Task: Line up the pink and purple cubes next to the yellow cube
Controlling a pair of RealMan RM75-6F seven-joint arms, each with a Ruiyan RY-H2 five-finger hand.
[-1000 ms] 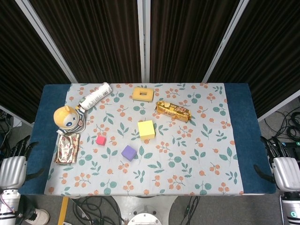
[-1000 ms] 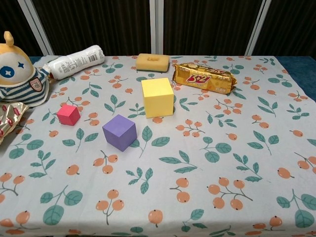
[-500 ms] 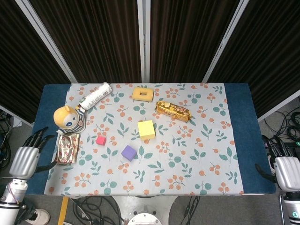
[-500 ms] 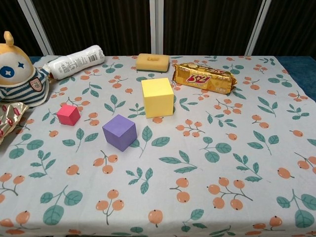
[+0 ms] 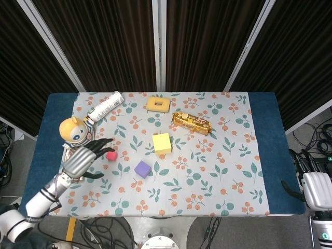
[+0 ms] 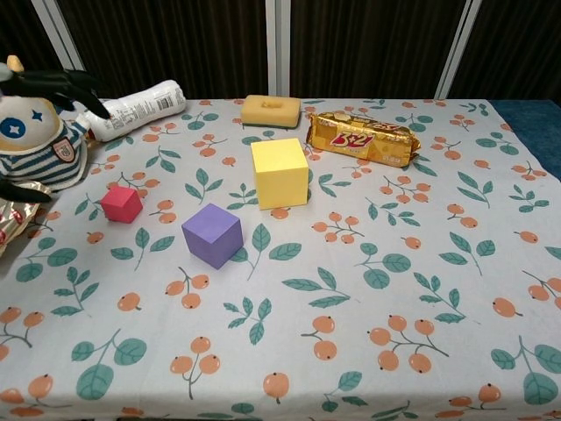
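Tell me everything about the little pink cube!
The small pink cube looks like smooth, matte foam or plastic with sharp edges, more reddish-pink than pale. It sits flat on the flowery tablecloth, turned a bit at an angle, on the left side. It is left of the purple cube and apart from it, just in front of the striped doll. The left robot hand hovers close, fingers spread toward it; nothing grips it.

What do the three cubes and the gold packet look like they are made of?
The yellow cube, purple cube and pink cube look like matte foam or painted wood: flat colour, no glare. The gold packet looks like glossy foil wrap, crinkled and reflective.
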